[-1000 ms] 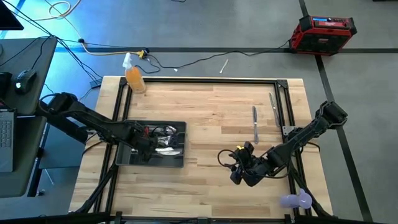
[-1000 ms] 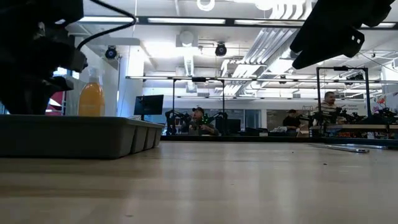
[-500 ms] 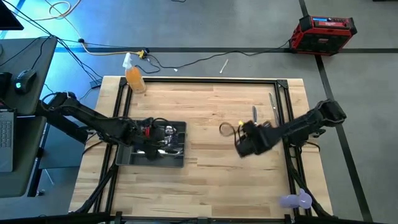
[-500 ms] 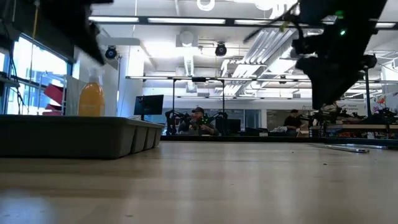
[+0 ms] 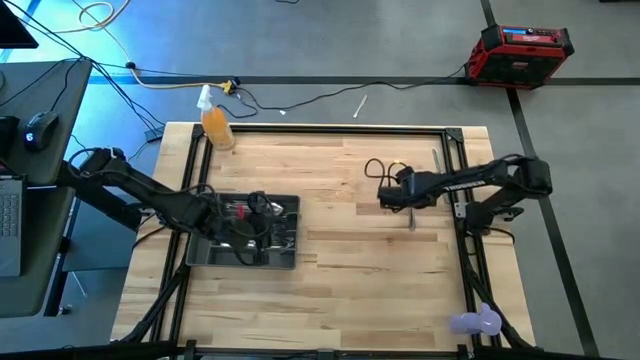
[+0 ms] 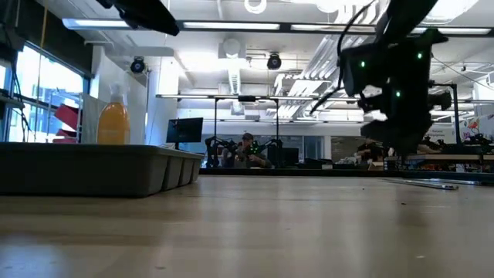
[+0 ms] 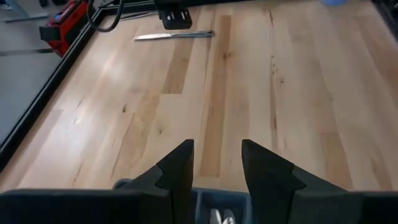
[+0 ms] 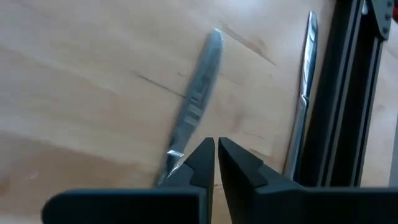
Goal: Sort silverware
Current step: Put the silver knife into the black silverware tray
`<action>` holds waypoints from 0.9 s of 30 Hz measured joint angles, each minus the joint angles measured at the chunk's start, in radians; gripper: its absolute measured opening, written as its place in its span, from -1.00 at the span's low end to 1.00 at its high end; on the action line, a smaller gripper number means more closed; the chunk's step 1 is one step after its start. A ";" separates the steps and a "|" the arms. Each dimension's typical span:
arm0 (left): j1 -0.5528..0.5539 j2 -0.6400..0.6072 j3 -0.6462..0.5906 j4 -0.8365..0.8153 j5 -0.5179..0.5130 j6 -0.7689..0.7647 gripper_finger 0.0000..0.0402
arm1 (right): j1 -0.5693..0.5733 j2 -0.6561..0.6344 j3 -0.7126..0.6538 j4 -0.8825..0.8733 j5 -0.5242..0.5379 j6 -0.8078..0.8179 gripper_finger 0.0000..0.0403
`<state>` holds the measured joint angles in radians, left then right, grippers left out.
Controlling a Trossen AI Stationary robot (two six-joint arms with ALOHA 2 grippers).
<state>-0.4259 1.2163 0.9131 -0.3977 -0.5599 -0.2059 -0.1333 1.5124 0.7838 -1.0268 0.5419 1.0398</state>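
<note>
1. The right gripper point(image 5: 388, 196) is at centre right of the high view, over the wooden surface point(image 5: 340, 280), with its fingers point(image 8: 202, 158) closed together and holding nothing.
2. Just ahead of those fingertips in the right wrist view lies a knife point(image 8: 194, 106) flat on the wood; in the high view it shows beside the gripper point(image 5: 410, 205).
3. A second knife point(image 8: 305, 68) lies near the black frame rail at the surface's right edge, at upper right of the high view point(image 5: 437, 165), apart from the first.
4. The left gripper point(image 5: 262, 215) is at centre left of the high view, over the dark grey tray point(image 5: 205, 255), its fingers point(image 7: 180, 168) parted with nothing between them.
5. More silverware point(image 5: 272, 232) lies inside the tray.
6. An orange spray bottle point(image 5: 214, 122) stands at the surface's upper left corner.
</note>
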 joint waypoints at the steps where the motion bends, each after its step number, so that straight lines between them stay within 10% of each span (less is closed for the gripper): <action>1: 0.000 0.006 0.000 0.000 0.000 0.000 -0.43 | -0.016 0.000 -0.019 0.035 -0.010 -0.014 -0.98; 14: 0.007 0.100 0.000 0.010 -0.004 0.001 -0.43 | -0.023 -0.002 -0.164 0.328 -0.082 -0.073 -1.00; 27: 0.031 0.407 0.036 0.433 0.142 0.262 -0.43 | 0.289 0.002 -0.099 0.598 -0.255 -0.091 -1.00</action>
<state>-0.3952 1.6236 0.9487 0.0351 -0.4181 0.0563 0.1559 1.5143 0.6849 -0.4291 0.2872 0.9491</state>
